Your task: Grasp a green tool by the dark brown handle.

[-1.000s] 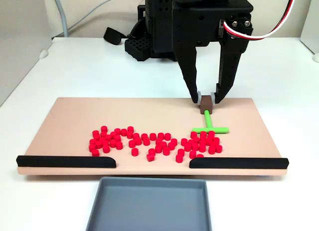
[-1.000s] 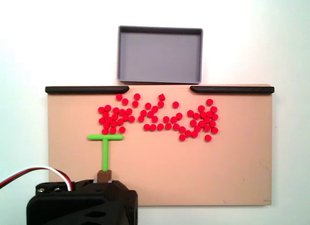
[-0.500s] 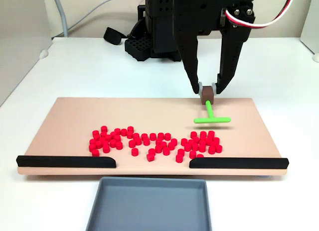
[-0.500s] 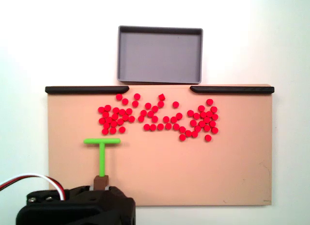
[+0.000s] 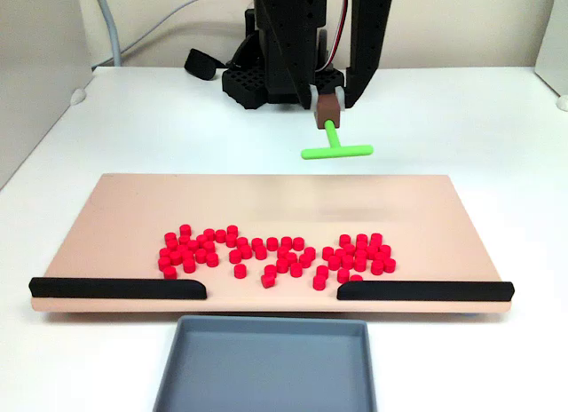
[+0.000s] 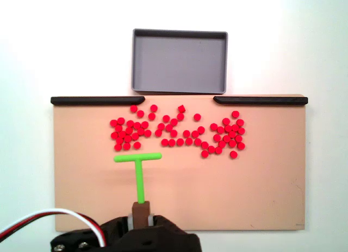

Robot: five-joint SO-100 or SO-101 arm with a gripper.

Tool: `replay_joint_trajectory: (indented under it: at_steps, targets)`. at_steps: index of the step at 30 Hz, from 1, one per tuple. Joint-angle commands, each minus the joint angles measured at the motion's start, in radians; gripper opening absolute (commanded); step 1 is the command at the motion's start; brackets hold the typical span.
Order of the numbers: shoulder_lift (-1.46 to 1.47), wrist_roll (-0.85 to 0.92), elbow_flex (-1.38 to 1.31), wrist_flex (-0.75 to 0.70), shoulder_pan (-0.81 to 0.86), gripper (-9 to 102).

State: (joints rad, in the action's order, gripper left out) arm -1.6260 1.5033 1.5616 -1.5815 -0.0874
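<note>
Jaws clamped on dark brown handle (image 5: 329, 107), green tool (image 5: 336, 147) aloft, arm top cropped.

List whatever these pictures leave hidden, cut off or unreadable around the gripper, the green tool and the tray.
- Gripper: its upper body is cut off by the top edge of a fixed view; in a fixed view from above, the arm covers its fingers.
- Dark brown handle: its gripped sides are hidden by the jaws.
- Grey tray: its near edge is cut off by the bottom edge.
- Green tool: its height above the board cannot be judged.
</note>
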Motion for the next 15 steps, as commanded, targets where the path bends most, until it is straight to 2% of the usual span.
replay_joint_trajectory:
  at_steps: [1,15]
  targets:
    - [-0.041,0.037,-0.035,0.000,0.031,0]
    - [0.006,0.121,-0.083,0.005,0.146,0]
